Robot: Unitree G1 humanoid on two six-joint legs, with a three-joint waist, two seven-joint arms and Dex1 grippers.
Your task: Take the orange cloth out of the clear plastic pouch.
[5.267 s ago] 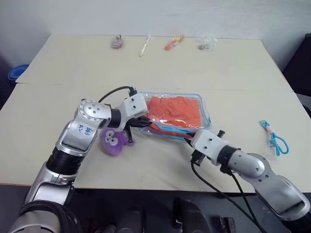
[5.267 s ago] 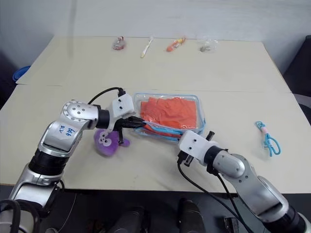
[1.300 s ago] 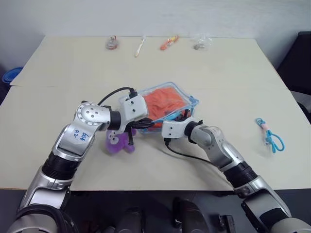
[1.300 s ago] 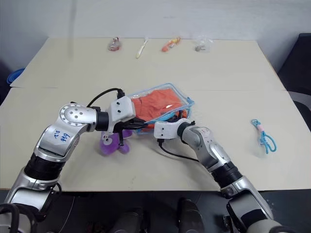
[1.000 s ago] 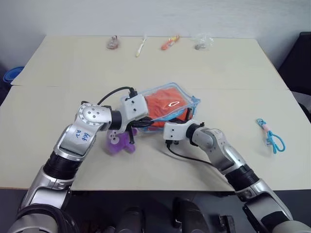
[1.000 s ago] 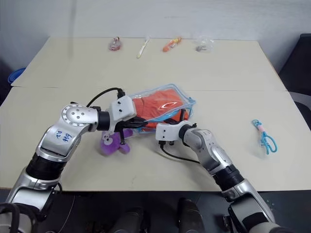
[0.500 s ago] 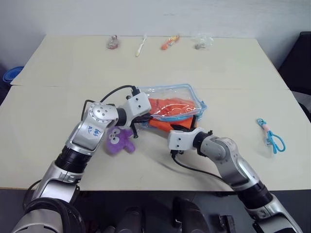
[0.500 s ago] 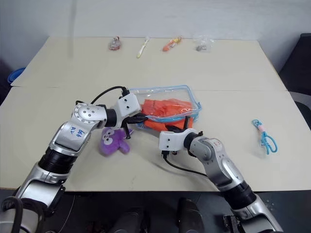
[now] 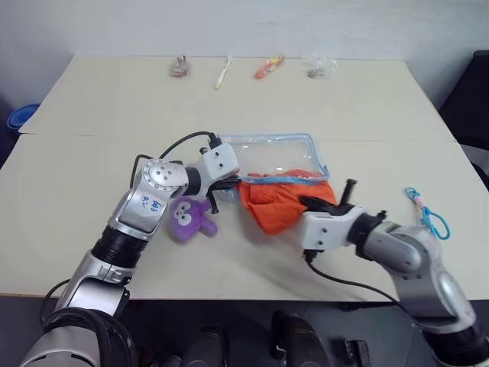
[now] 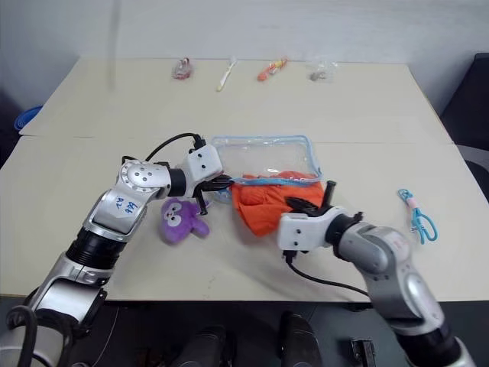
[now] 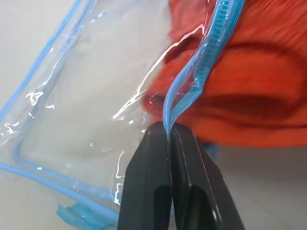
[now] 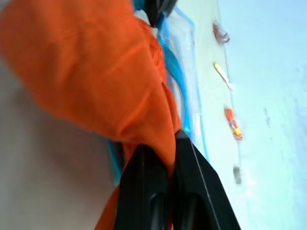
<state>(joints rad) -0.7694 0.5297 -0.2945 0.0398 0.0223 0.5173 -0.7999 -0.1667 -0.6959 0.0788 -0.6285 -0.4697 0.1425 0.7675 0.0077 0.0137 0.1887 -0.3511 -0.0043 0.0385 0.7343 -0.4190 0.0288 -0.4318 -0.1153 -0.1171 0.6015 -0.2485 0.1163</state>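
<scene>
Both jaw pairs clenched. Left gripper (image 11: 169, 128) pinches the blue zipper edge of the clear plastic pouch (image 9: 267, 157); right gripper (image 12: 160, 155) grips a fold of the orange cloth (image 9: 284, 201). Cloth bunched mostly outside the pouch mouth, between the two grippers, resting on the table (image 9: 114, 107) at the pouch's near edge. Pouch lies flat, largely emptied. Purple plush toy (image 9: 190, 219) just beside the left gripper. Blue cord (image 9: 426, 215) well apart to the right. Four small items (image 9: 263, 67) line the far edge.

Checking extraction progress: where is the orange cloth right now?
In the head views, the orange cloth bulges from the clear plastic pouch, pinched by the right gripper.
</scene>
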